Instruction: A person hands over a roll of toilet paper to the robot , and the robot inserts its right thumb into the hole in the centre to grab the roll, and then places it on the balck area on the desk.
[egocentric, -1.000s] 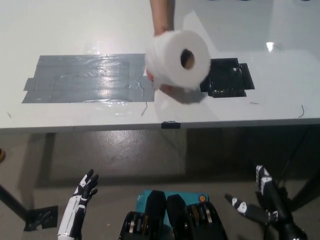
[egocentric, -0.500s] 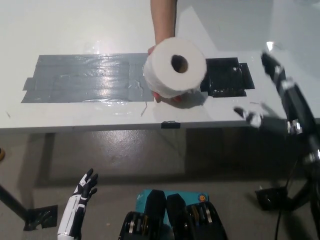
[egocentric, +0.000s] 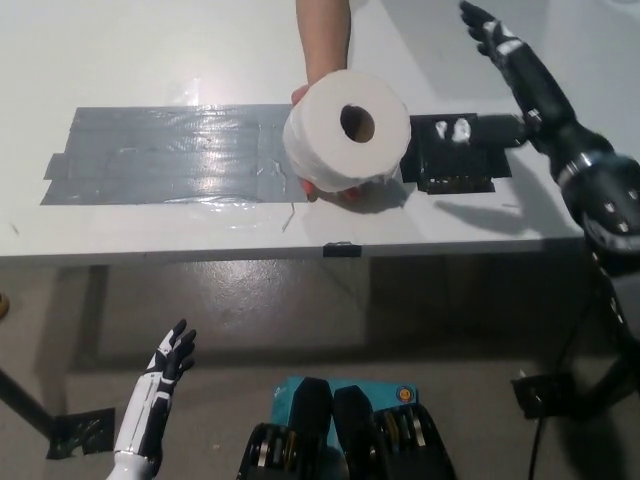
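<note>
Toilet paper roll (egocentric: 347, 132) at center of view, held up by person's hand (egocentric: 322, 60), hole facing me. Looks light, soft, squashy — best hold: thumb in hole, easy squeeze.

My right hand (egocentric: 505, 55) at 2 o'clock from roll, fingers spread, holding nothing. Black area (egocentric: 455, 160) at 3 o'clock, just beside roll. Grey tape patch (egocentric: 170, 155) at 9 o'clock. Person's fingers under roll — in way.

My left hand (egocentric: 165, 375) rests low at 7 o'clock, fingers apart.

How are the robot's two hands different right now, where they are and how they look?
The left hand is white and hangs low at the lower left, below the desk edge; the right hand is black and raised over the desk at the upper right, beyond the toilet paper roll. Both are open and hold nothing.
</note>
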